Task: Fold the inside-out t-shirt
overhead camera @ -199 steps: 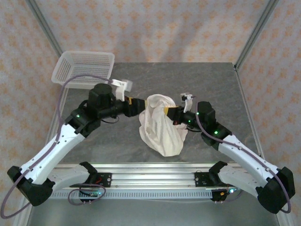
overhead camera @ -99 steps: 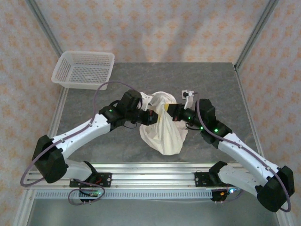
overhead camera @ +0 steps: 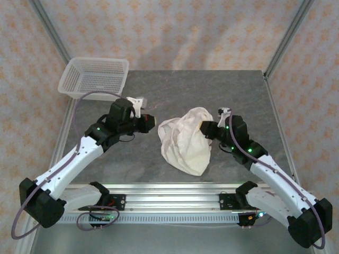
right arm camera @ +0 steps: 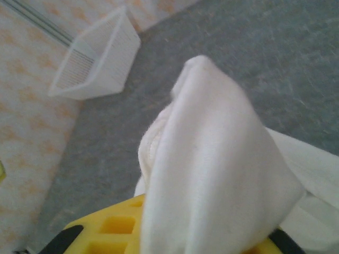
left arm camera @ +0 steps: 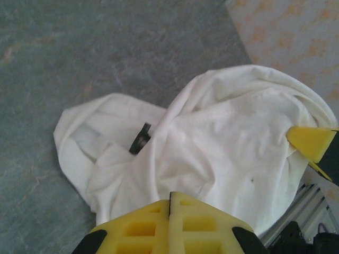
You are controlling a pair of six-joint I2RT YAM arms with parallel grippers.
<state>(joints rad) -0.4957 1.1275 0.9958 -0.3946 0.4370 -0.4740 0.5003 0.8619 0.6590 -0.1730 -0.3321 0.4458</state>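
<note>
While the left gripper (overhead camera: 151, 123) hangs closed and empty just beside it, the inside-out t-shirt (overhead camera: 185, 144) hangs from the jaws of the right gripper (overhead camera: 205, 128) over the middle of the table (overhead camera: 243, 90) in a crumpled bunch, with no fold made yet.

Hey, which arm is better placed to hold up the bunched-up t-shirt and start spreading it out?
Probably the right. The right pincer is against the t-shirt's right edge, and its wrist view shows cloth draped over it. The left pincer is shut, with bare table between it and the cloth.
</note>
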